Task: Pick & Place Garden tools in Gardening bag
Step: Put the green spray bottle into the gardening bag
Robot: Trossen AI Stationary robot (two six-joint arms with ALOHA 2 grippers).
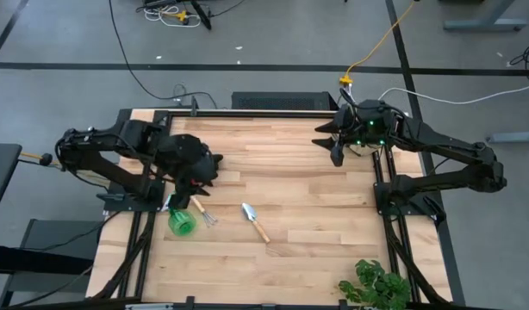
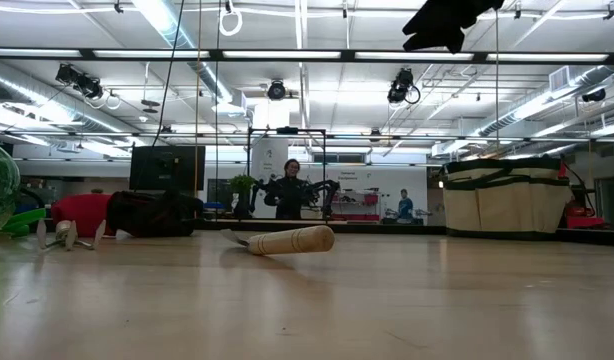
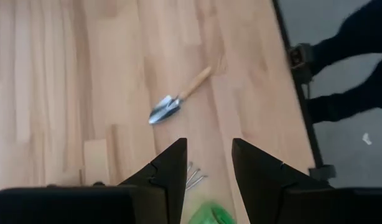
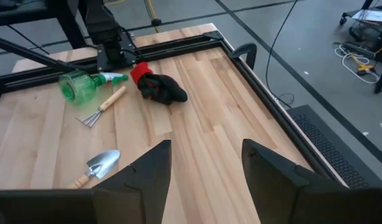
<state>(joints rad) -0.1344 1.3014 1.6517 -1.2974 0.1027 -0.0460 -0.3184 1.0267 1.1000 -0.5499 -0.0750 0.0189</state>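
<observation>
- Your left gripper [image 3: 206, 168] hung w/ fingers parted, nothing held, above the left tbl edge over the spray bottle [image 1: 182, 221] & mini rake [image 1: 204, 213]; drop straight down, square to one tool.
- Right gripper [image 4: 204, 163] also apart & empty, waiting at the far right corner.
- Trowel [image 1: 255, 222] lay mid-tbl, glove [image 4: 158, 88] near the left arm.
- Gardening bag [image 2: 505, 196] showed clearly only in low view, far side.
- Plant [image 1: 376, 285] sat at the near right edge, clear of your path.
</observation>
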